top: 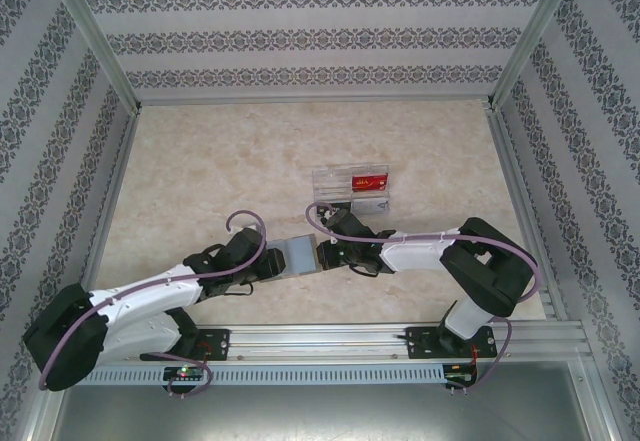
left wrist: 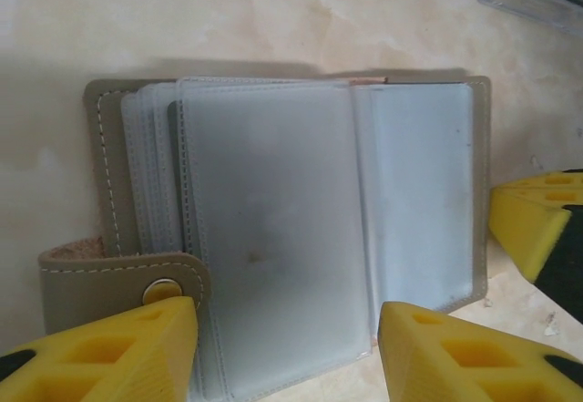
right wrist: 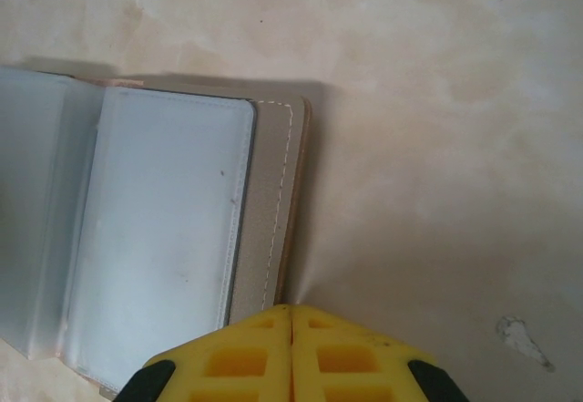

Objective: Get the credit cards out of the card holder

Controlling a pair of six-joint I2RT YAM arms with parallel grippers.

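Card holder (left wrist: 301, 229) lies open, flat, mid-frame. Left gripper (left wrist: 287, 329) released, fingers spread along its lower edge. Right gripper (right wrist: 291, 315) clenched, tips together at its right-hand edge.

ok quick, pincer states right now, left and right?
Left pincer: open, straddling the opened card holder.
Right pincer: shut, nothing visibly held, tip at the card holder's cover edge.

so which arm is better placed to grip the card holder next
Left, probably. The left gripper is open, fingers spread over the near edge of the open card holder; the right gripper is shut, tips at the holder's outer edge.
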